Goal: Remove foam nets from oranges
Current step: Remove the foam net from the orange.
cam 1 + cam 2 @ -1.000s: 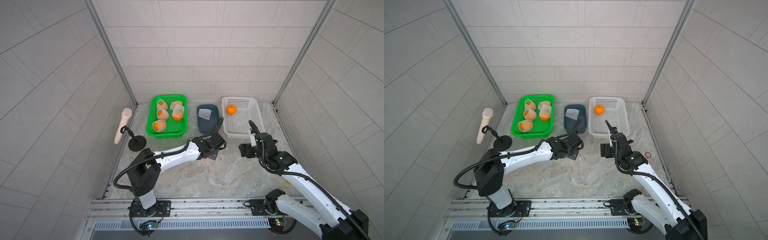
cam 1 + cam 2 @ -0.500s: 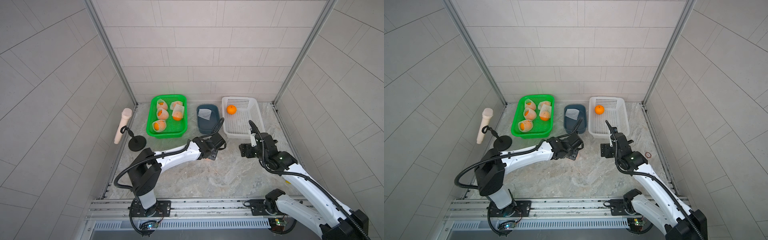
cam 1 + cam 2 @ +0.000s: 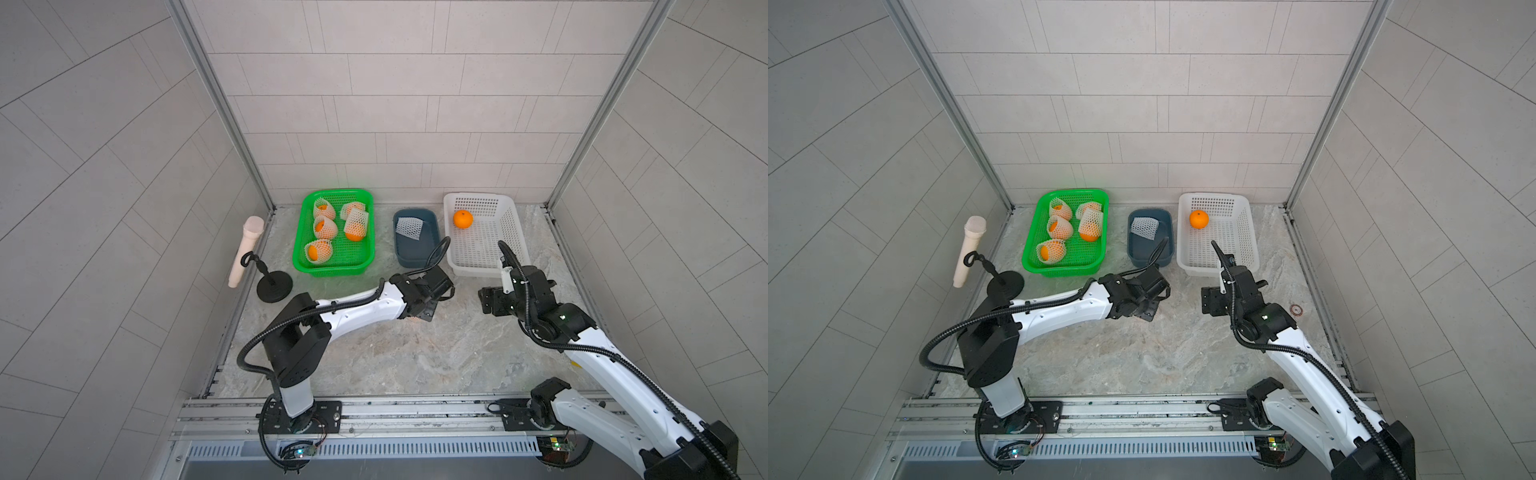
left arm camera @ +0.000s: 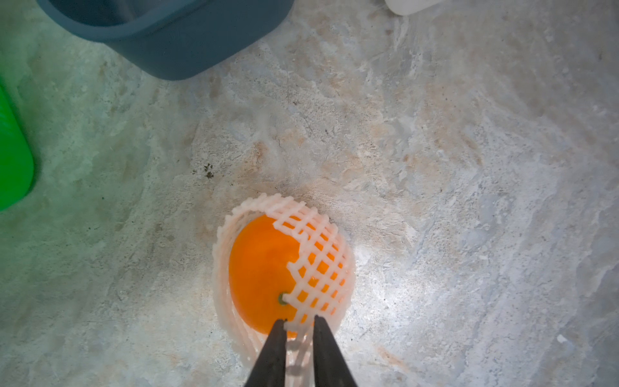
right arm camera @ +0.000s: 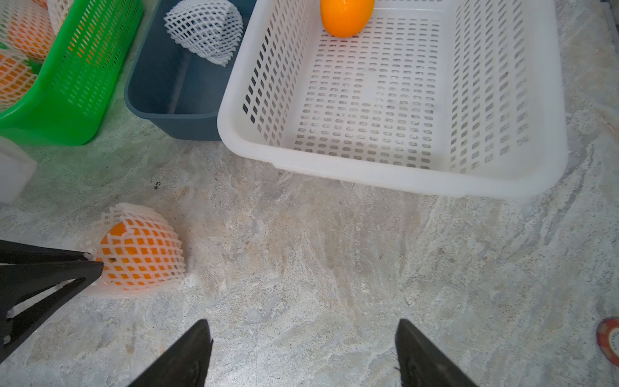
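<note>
On the marble table an orange (image 4: 261,268) lies half wrapped in a white foam net (image 4: 318,254). My left gripper (image 4: 298,323) is shut on the net's edge beside the stem dot. The right wrist view shows this netted orange (image 5: 140,254) with the left fingertips (image 5: 90,263) at its side. My right gripper (image 5: 303,335) hangs open and empty over bare table, to the right of it. In both top views the left wrist (image 3: 424,291) hides this orange. Several netted oranges (image 3: 319,250) lie in the green basket (image 3: 332,268). A bare orange (image 3: 462,219) sits in the white basket (image 3: 478,268).
A dark blue bin (image 3: 415,259) between the baskets holds one empty foam net (image 3: 409,227). A cream microphone (image 3: 245,249) leans on a black stand (image 3: 274,286) at the left wall. A small red disc (image 3: 1296,308) lies near the right rail.
My left arm has shifted slightly to the right in the top views; my right arm has not visibly shifted. The baskets and their contents look the same.
</note>
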{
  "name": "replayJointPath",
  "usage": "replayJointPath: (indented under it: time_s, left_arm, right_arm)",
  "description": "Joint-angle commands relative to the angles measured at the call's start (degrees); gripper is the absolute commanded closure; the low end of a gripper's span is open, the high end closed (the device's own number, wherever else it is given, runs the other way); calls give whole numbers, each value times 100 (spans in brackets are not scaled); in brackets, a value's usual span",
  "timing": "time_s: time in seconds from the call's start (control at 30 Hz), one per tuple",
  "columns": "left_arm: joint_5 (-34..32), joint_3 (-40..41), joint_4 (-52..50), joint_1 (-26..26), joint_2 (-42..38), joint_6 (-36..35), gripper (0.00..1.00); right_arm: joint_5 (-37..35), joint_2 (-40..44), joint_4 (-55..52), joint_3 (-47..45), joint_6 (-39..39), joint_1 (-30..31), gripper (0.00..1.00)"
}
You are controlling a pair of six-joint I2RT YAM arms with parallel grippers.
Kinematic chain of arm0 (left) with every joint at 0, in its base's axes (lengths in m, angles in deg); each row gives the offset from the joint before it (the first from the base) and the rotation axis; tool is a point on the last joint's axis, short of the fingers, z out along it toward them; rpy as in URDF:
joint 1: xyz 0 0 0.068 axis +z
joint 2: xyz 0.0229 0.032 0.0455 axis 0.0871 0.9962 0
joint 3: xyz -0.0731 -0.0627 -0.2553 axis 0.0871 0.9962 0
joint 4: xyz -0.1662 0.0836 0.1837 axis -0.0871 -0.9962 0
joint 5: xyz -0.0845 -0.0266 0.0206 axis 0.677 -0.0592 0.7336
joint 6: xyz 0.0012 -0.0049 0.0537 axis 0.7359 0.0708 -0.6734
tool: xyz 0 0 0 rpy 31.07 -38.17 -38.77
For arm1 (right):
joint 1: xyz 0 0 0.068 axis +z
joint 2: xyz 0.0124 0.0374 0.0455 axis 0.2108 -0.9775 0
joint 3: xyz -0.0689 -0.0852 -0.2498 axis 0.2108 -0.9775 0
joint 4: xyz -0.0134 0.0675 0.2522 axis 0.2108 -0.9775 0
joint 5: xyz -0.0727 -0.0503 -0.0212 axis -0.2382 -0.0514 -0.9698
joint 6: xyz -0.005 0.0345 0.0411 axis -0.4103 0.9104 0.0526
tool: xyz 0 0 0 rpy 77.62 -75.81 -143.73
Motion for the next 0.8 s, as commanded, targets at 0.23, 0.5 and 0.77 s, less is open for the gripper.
replayJointPath:
  time_s: [0.23, 0.5, 0.77]
  left_arm:
    - [-329, -324, -442, -25, -394, -103, 93]
    - [-515, -450, -531, -24, -572, -180, 96]
    - [-823, -651, -606, -13, -569, -270, 96]
  right_arm:
    - [-82, 89, 10, -137, 119, 21, 13]
    - [9, 75, 128, -207, 190, 21, 13]
    - [537, 40, 505, -413, 207, 26, 13]
